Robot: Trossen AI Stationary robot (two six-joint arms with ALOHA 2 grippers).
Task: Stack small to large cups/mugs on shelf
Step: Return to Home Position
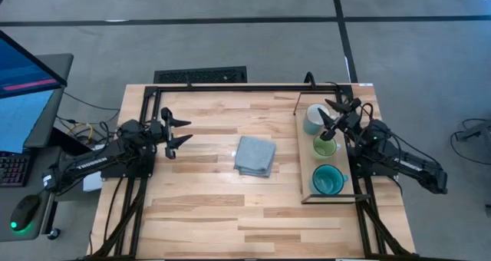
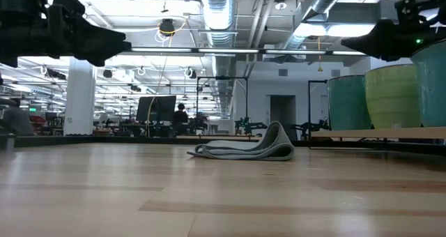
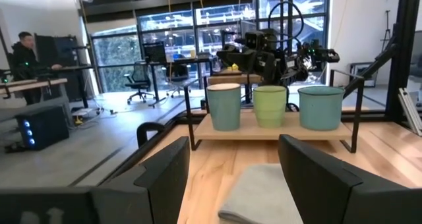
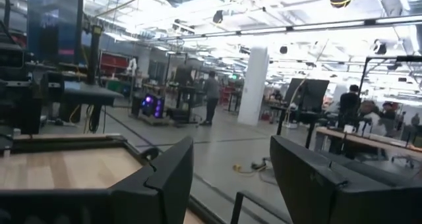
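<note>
Since all three mugs stand in a row on the shelf (image 1: 305, 163), what remains looks to be a clean retreat. The light blue mug (image 1: 313, 120) and the light green mug (image 1: 324, 147) sit almost directly beneath the right end effector (image 1: 335, 117), and the teal-blue mug (image 1: 328, 180) sits farther along the board from it. That end effector hangs above the row with its fingers half open and nothing between them. I judge it should rise straight up before swinging back toward its base, lest a finger clip a rim or handle and shove a mug off line. The left end effector (image 1: 182, 131) hovers well apart from the shelf over the counter (image 1: 199, 207), also half open and empty. The folded cloth (image 1: 255, 155) lies between it and the mugs, so it probably needs only to fold back at its present height.
</note>
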